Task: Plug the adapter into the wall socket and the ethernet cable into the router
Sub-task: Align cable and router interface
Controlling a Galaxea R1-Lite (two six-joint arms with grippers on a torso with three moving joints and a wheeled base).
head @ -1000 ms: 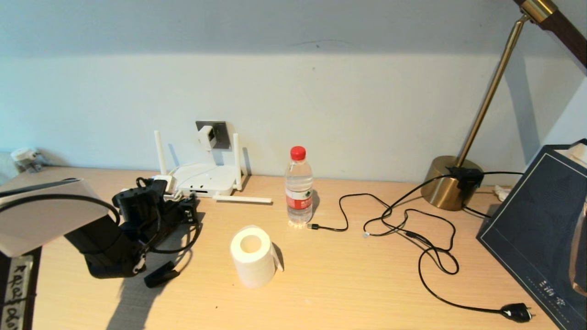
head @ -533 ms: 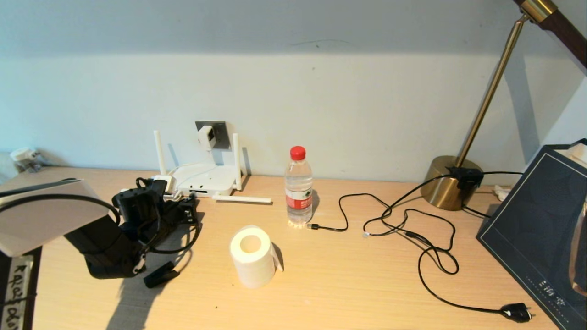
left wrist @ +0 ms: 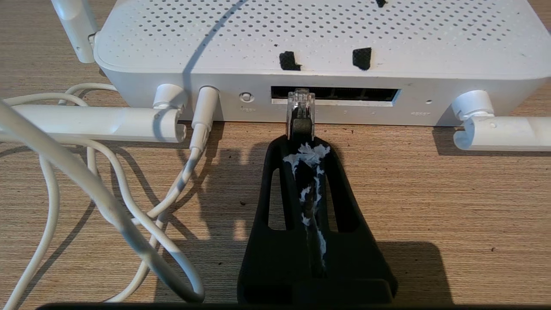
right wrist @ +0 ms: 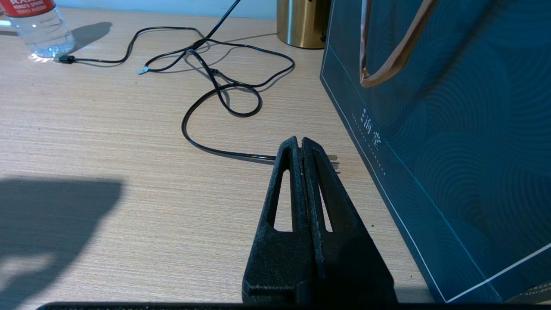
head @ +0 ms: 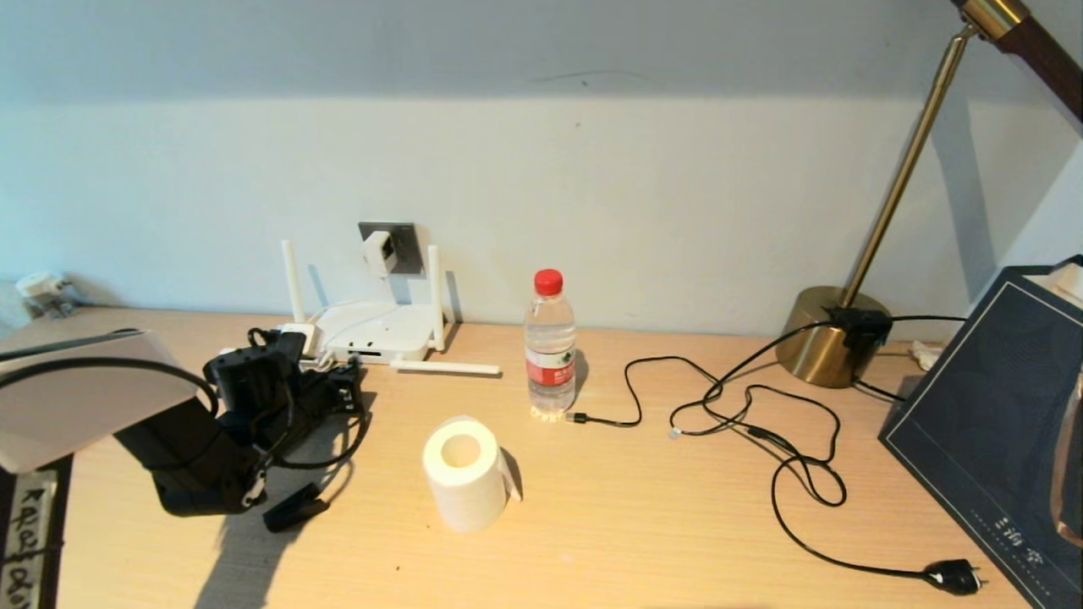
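Note:
The white router [head: 372, 326] lies by the wall under the dark wall socket [head: 404, 241]. The white adapter [head: 380, 252] sits on the socket, its thin white cord dropping to the router. My left gripper [left wrist: 303, 144] is shut on the ethernet cable [head: 338, 448], with its clear plug [left wrist: 300, 103] sticking out past the fingertips. The plug tip is at the mouth of the leftmost slot of the dark port strip [left wrist: 353, 94] on the router [left wrist: 301, 38]; how deep it sits I cannot tell. My right gripper [right wrist: 300, 144] hangs shut and empty low over the table's right side.
A paper roll [head: 464, 474] and a water bottle [head: 550, 347] stand mid-table. A thin black cord [head: 761, 423] with a two-pin plug [head: 954, 577] sprawls towards a brass lamp base [head: 825, 338]. A dark blue bag [right wrist: 452, 129] stands close beside the right gripper. White cords [left wrist: 107, 193] loop beside the left gripper.

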